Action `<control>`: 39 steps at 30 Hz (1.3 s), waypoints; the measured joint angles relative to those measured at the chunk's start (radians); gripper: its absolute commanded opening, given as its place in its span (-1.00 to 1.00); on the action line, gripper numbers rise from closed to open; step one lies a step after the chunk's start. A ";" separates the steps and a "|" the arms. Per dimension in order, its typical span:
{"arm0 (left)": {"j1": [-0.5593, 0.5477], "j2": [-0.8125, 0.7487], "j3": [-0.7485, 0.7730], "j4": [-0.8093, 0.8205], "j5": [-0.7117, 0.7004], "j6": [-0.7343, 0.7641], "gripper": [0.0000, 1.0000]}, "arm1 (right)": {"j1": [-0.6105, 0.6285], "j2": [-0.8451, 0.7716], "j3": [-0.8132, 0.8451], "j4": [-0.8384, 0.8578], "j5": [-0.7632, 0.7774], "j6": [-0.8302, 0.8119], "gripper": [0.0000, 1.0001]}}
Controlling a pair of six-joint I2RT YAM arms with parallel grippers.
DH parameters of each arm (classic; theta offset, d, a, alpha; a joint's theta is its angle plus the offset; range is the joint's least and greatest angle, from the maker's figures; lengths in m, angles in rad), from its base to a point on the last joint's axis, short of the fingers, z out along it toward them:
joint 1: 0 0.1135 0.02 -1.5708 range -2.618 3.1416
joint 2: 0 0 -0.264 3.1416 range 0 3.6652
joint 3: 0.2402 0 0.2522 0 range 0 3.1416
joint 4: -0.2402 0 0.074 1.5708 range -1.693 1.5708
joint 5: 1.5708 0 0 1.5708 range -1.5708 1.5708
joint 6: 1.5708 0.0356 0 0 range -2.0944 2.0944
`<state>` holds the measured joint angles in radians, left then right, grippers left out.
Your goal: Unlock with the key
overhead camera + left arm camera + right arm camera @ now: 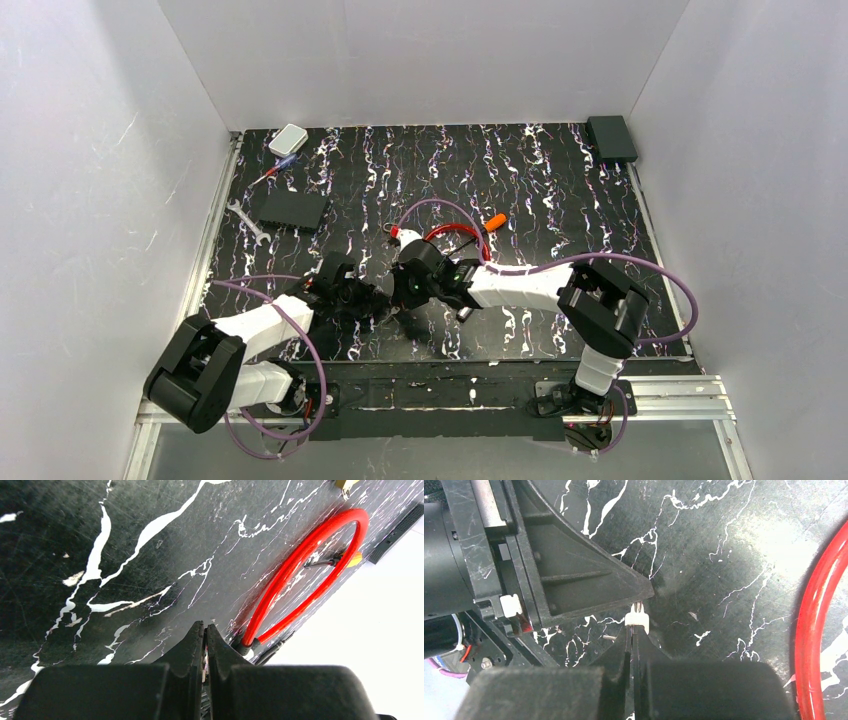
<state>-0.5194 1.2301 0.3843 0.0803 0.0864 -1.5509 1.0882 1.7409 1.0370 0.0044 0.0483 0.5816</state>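
Front-centre on the desk (pixel 600 200): two closed grips

Left end effector (pixel 205 627) is nearly closed, and its contents are hard to make out. Right end effector (pixel 634 632) pinches a tiny white piece (pixel 637 618) that can't be identified. An orange-handled screwdriver lies mid-desk at the red cable (pixel 809 645), its thin tail barely visible.

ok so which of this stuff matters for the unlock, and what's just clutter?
Job:
- key
- red cable loop
- small white piece pinched in the right gripper (role unclear)

Clutter:
- wrench
- screwdriver
- white box
- black slab
- black box
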 measured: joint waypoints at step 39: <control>0.005 -0.383 0.207 0.103 0.372 0.709 -1.00 | -0.117 -0.550 -0.299 0.268 -0.302 0.030 0.24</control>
<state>-0.5144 0.8474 0.5911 0.1833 0.4587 -0.8417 0.9707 1.1904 0.7376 0.2726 -0.2539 0.6117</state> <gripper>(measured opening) 0.018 0.630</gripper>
